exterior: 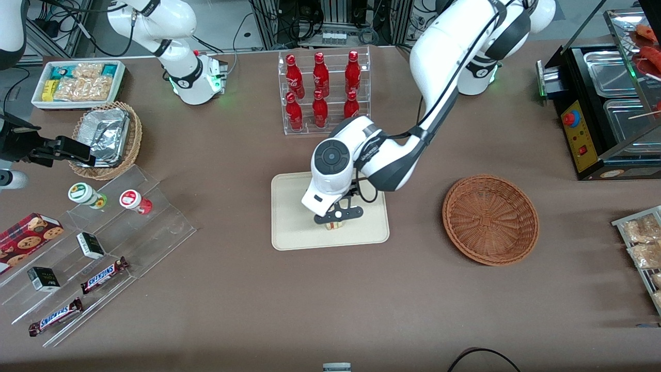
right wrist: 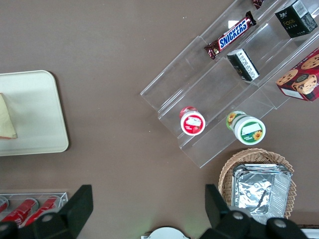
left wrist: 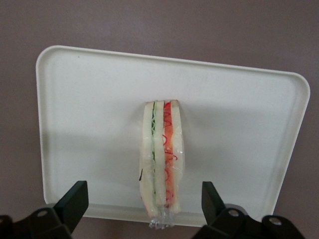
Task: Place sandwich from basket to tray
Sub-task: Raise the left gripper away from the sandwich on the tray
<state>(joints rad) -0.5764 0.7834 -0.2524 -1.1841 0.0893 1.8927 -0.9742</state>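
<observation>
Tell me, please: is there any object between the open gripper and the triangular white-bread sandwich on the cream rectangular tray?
Nothing visible. The gripper hangs open directly over the triangular white-bread sandwich, its fingers apart on either side. The sandwich already rests on the cream rectangular tray; the round reddish-brown wicker basket sits empty.

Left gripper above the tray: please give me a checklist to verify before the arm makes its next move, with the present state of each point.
1. Triangular white-bread sandwich with red and green filling rests on the flat cream-beige rectangular tray: ok.
2. Left gripper is open, black fingers apart from the sandwich on both sides: ok.
3. Sandwich lies fully inside the tray's rim: ok.
4. Round reddish-brown woven wicker basket holds nothing more: ok.
5. Straight lift looks free: ok, nothing stands over the gripper but its own arm.
6. Sandwich will stay standing on its edge: cannot tell.
</observation>
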